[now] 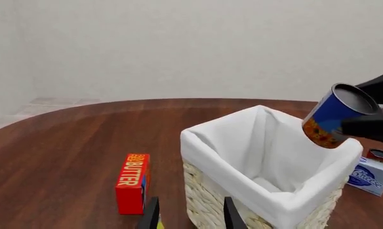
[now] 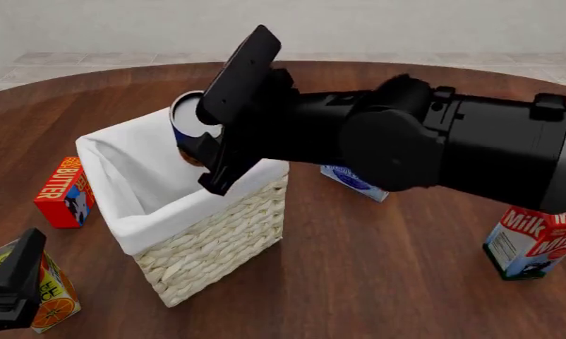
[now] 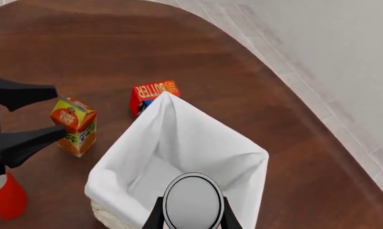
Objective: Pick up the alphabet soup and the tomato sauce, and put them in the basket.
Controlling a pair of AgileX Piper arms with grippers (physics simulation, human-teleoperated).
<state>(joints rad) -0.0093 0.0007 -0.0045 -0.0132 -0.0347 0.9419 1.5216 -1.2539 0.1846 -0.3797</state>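
Observation:
The alphabet soup [image 1: 336, 116], a blue and orange can with a pale lid [image 3: 193, 199], hangs tilted over the far rim of the basket [image 2: 212, 236]. My right gripper [image 3: 193, 215] is shut on it, a finger on each side. The basket is a cream wicker one with a white liner [image 1: 255, 152], and its inside looks empty. The tomato sauce [image 1: 380, 155], a small can, stands on the table beyond the basket; the right arm hides it in the front view. My left gripper [image 1: 191, 217] is open and empty, low by the basket's near-left side, also visible as the left gripper [image 2: 15, 282].
A red butter box [image 2: 62, 191] lies left of the basket. An orange juice carton [image 2: 49, 295] stands by the left gripper. A blue-and-white box [image 2: 353, 180] sits right of the basket, a milk carton [image 2: 533, 244] far right. A red object [image 3: 5, 196] shows in the right wrist view.

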